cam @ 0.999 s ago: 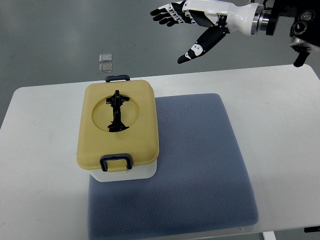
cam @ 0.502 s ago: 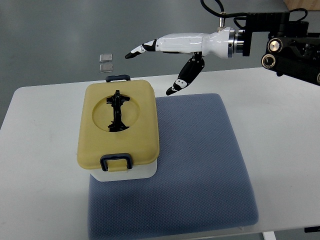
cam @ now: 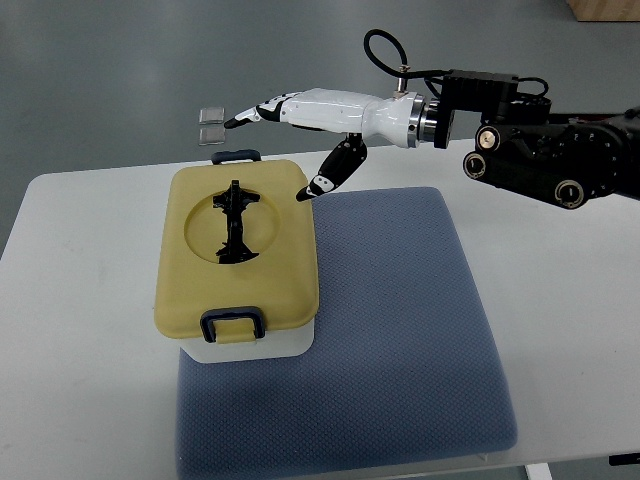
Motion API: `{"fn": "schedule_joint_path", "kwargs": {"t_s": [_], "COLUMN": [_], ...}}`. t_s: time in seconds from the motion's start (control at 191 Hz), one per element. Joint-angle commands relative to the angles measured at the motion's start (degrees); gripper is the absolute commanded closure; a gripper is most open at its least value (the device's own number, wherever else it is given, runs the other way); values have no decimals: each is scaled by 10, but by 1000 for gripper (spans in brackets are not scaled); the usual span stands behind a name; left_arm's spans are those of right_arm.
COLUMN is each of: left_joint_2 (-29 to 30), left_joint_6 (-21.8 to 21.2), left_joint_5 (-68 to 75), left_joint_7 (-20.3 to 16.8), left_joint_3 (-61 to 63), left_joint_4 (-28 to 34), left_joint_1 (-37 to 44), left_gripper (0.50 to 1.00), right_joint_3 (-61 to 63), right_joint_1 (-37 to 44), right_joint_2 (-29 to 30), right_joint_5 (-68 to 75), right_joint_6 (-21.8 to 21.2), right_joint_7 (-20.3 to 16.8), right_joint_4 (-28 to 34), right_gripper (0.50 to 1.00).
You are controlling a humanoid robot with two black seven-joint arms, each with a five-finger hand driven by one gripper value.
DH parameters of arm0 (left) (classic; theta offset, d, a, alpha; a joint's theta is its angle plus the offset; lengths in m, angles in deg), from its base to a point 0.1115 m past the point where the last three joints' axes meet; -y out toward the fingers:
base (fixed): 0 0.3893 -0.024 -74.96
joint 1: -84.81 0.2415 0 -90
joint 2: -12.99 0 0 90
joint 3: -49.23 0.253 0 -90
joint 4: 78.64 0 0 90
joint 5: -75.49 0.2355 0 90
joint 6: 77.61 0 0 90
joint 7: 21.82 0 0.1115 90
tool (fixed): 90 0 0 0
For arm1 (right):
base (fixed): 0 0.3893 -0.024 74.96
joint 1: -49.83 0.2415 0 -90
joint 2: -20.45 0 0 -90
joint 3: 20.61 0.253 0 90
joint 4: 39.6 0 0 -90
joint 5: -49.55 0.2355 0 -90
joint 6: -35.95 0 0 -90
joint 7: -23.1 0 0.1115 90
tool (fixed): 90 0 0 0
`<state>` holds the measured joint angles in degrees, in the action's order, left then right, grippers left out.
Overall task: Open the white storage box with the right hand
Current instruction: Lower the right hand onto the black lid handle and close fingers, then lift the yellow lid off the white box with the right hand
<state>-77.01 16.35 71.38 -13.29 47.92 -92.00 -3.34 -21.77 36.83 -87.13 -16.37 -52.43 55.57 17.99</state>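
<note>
While right hand hovers spread, rounded yellow lid, quilted grey mat

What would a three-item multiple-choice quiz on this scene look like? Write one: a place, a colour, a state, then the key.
1. Where does the white storage box sit?
A. Partly on the blue mat, partly on the white table
B. On the floor
C. On top of the robot arm

2. What colour is the box's lid?
A. Red
B. Yellow
C. Green

3. What is the state of the right hand?
A. Closed on the front latch
B. Pressed flat on the mat
C. Open, holding nothing

Key: 1 A, the mat lies under the box's right part only. 2 B, the lid is yellow with a black handle. 3 C, fingers spread above the lid's far right corner.
</note>
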Motion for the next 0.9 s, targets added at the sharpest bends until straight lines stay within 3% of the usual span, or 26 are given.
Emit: {"fn": "schedule_joint_path", "kwargs": {"t_s": [0.0,0.691,0.821,0.895], "left_joint_2": [0,0,0,0], "left_joint_6": [0,0,0,0], "left_joint_5": [0,0,0,0], "left_joint_7": [0,0,0,0], "left_joint_3": [0,0,0,0], "left_joint_4": [0,0,1,1], "left_joint_1": [0,0,0,0], "left_gripper": [500,500,500,500], "right_joint_3": [0,5,5,5], "right_joint_1": [-11,-41,-47,-48], "right_joint_2": [19,116,135,144], "right_joint_5": [-1,5,8,8], "right_joint_6": [17,68,80,87], "right_joint_7": [1,10,10,10], "right_joint_4": [-13,-62,-72,-78], "right_gripper": [560,574,656,820]}}
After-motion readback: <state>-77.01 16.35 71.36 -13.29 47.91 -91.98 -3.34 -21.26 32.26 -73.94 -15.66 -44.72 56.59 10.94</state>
